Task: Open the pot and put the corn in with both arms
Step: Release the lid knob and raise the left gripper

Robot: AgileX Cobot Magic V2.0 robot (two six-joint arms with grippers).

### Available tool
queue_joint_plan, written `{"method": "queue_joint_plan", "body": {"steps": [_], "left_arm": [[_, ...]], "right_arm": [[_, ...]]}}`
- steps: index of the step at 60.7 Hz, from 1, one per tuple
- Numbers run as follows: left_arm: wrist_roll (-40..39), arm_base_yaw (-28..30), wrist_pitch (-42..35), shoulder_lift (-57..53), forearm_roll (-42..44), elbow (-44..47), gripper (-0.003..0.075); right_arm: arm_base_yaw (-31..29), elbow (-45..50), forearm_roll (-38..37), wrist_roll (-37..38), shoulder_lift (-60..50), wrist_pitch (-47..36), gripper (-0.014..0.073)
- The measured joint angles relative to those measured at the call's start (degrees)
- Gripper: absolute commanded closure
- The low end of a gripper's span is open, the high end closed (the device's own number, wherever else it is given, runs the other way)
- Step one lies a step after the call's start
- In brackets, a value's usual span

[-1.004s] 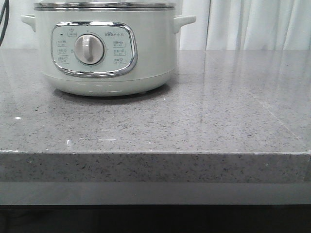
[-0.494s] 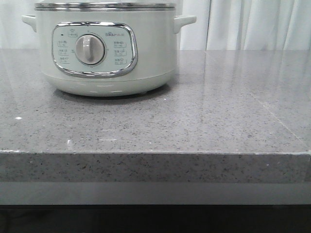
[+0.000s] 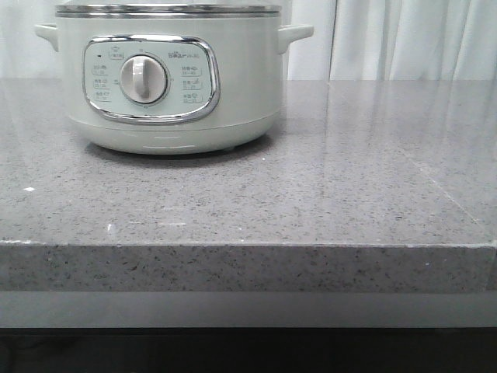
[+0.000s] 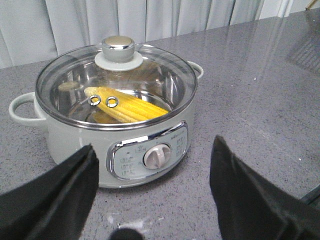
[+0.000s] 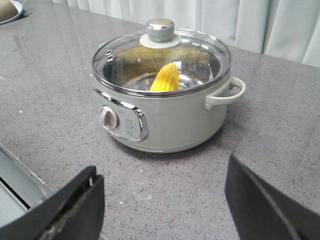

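Only the left gripper's moved over the last second: corn [image 4: 127, 106] inside the lidded pot [image 3: 169, 78], both grippers [image 4: 152, 192] [image 5: 162, 200] released, looks finished.

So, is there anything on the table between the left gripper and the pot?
No. In the left wrist view, only bare grey table lies between the open left gripper and the pot.

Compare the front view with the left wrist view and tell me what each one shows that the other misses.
Only the front view shows the countertop's front edge; the pot's top is cut off. Only the left wrist view shows the glass lid with its knob, the corn lying inside the pot under it, and the open left gripper holding nothing. Both show the pot with its dial, the grey countertop and the curtains.
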Motion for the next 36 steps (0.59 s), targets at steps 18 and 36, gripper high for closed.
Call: {"method": "queue_joint_plan", "body": {"steps": [18,36], "left_arm": [[0.0,0.0,0.1,-6.6,0.0,6.3,0.0324],[0.0,0.0,-0.2,-6.6,0.0,6.4,0.0698]], "right_arm": [[0.0,0.0,0.0,0.0,0.0,0.6,0.0105],[0.0,0.0,0.0,0.0,0.0,1.9,0.0585]]}}
